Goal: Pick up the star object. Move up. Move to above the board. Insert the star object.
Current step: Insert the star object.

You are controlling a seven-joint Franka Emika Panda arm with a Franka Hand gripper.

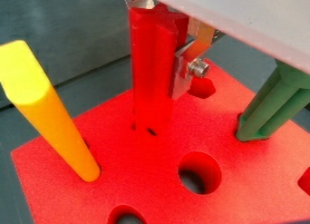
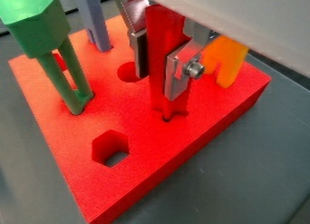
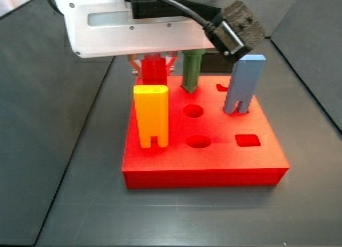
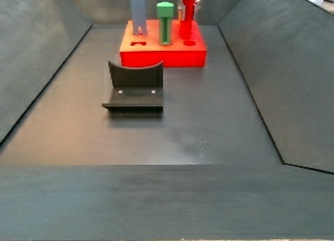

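The star object point(image 1: 152, 55) is a tall red peg with a star-shaped section. It stands upright with its lower end in a star hole of the red board point(image 1: 115, 150). My gripper point(image 2: 158, 81) is shut on the peg's sides, and a silver finger point(image 2: 179, 72) lies flat against it. In both side views the gripper point(image 3: 156, 63) hangs over one side of the board point(image 3: 201, 159), with the red peg point(image 4: 189, 16) below it. The peg's top is partly hidden by the gripper body.
A yellow peg point(image 3: 151, 116), a green peg point(image 3: 193, 73) and a blue peg point(image 3: 245, 83) stand in the board. There are open round holes point(image 3: 198, 143), a square hole point(image 3: 249, 141) and a hexagon hole point(image 2: 111, 148). The fixture point(image 4: 135, 87) stands on the floor before the board.
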